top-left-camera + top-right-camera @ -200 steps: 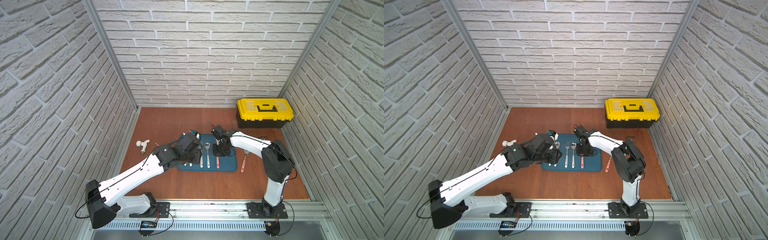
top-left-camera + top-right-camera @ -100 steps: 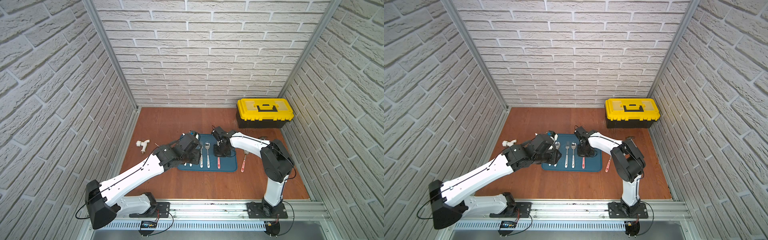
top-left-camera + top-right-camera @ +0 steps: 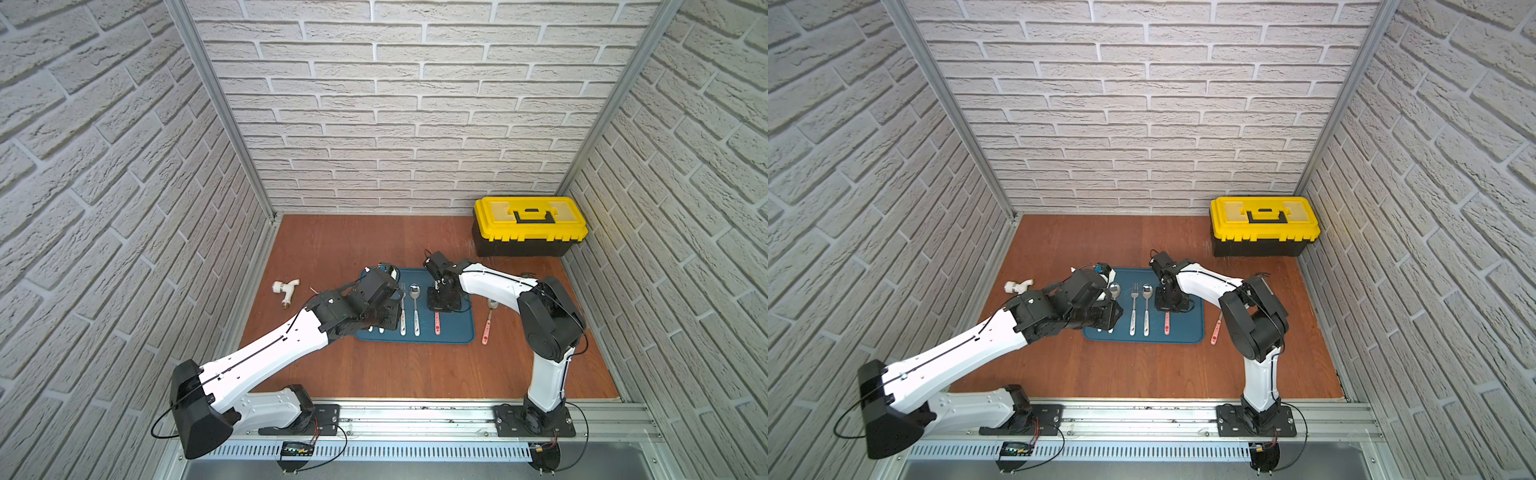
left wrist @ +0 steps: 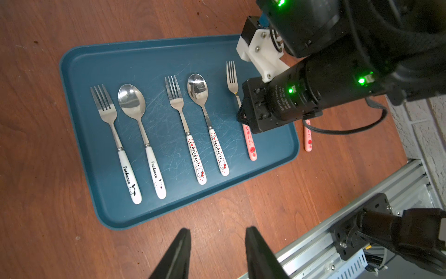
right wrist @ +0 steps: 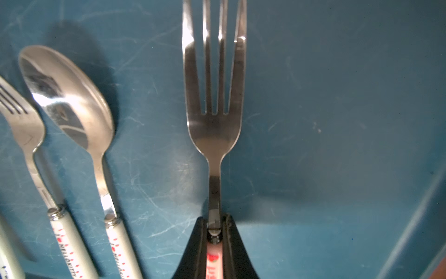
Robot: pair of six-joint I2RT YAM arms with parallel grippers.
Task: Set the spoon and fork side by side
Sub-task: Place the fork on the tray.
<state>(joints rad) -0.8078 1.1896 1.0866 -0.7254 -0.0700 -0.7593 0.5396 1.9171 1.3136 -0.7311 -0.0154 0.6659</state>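
A pink strawberry-handled fork (image 5: 214, 135) points along the blue tray (image 5: 337, 120), and my right gripper (image 5: 214, 227) is shut on the top of its handle. I cannot tell whether the fork rests on the tray or hangs just above it. In both top views its handle (image 3: 436, 326) (image 3: 1167, 322) shows below the right gripper (image 3: 440, 303). The matching pink spoon (image 3: 488, 322) (image 3: 1216, 332) (image 4: 308, 141) lies on the wood to the right of the tray. My left gripper (image 4: 217, 234) is open and empty over the wood by the tray's front edge.
Two fork-and-spoon pairs lie side by side on the tray (image 4: 79, 62): white Pochacco ones (image 4: 125, 154) and Hello Kitty ones (image 4: 207, 135). A yellow toolbox (image 3: 530, 226) stands at the back right. A white pipe fitting (image 3: 286, 289) lies left of the tray.
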